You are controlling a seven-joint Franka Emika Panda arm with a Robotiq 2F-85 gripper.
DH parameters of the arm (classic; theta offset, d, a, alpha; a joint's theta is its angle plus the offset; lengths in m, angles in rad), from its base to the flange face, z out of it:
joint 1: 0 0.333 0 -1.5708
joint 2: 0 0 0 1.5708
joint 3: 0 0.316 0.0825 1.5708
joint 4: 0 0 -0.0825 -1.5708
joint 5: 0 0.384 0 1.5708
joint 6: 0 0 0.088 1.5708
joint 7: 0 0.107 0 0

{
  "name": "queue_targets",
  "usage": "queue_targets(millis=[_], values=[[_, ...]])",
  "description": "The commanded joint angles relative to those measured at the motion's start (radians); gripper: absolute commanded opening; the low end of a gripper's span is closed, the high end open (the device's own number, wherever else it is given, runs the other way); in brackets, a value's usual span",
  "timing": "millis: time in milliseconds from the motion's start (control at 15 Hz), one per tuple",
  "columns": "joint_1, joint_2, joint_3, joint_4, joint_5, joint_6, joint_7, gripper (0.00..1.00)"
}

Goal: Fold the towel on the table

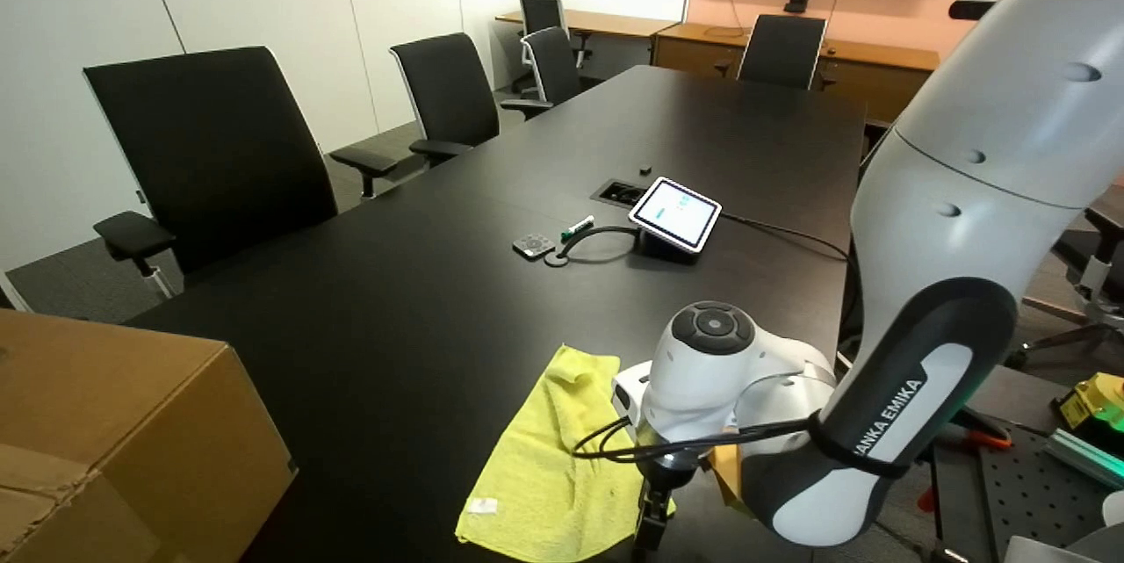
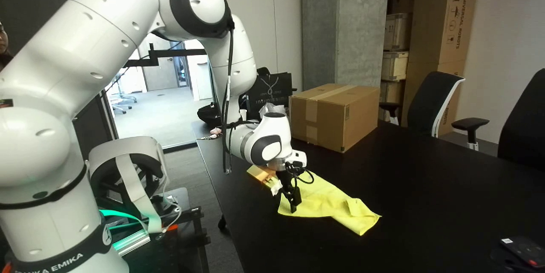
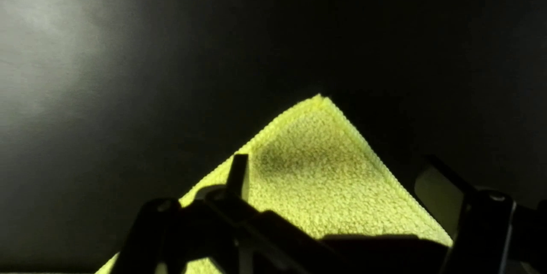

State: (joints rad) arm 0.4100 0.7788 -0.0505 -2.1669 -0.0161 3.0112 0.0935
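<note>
The pale yellow-green towel (image 1: 527, 475) lies spread on the black table (image 1: 395, 291). It also shows in an exterior view (image 2: 325, 200), with rumples and a small turned-over part at the end away from the gripper. My gripper (image 2: 294, 207) points down over a corner of the towel near the table edge. In the wrist view the gripper (image 3: 336, 160) is open, its fingers wide apart. The towel corner (image 3: 333, 197) lies between the fingers, with the tip beyond them. The left finger is over the towel and the right one is beside its edge. Nothing is gripped.
A cardboard box (image 2: 319, 119) stands on the table; it also shows in an exterior view (image 1: 149, 440). A tablet on a stand (image 1: 676, 213), a marker (image 1: 577, 227) and a remote (image 2: 526, 251) lie farther along. A yellowish object (image 2: 260, 174) is beside the towel. Office chairs (image 1: 211, 150) line the table.
</note>
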Motion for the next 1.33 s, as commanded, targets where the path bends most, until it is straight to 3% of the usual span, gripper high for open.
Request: queue_targets(millis=[0,533,600,667,1267], values=[[0.007,0.042,-0.015,0.047,-0.013,-0.009,0.032,1.00],[-0.012,0.058,-0.009,0.069,-0.008,-0.036,0.048,1.00],[-0.014,0.055,-0.009,0.068,-0.006,-0.042,0.051,0.91],[-0.014,0.057,-0.011,0.069,-0.007,-0.045,0.055,0.75],[0.013,0.009,-0.063,0.061,-0.016,-0.079,0.108,0.07]])
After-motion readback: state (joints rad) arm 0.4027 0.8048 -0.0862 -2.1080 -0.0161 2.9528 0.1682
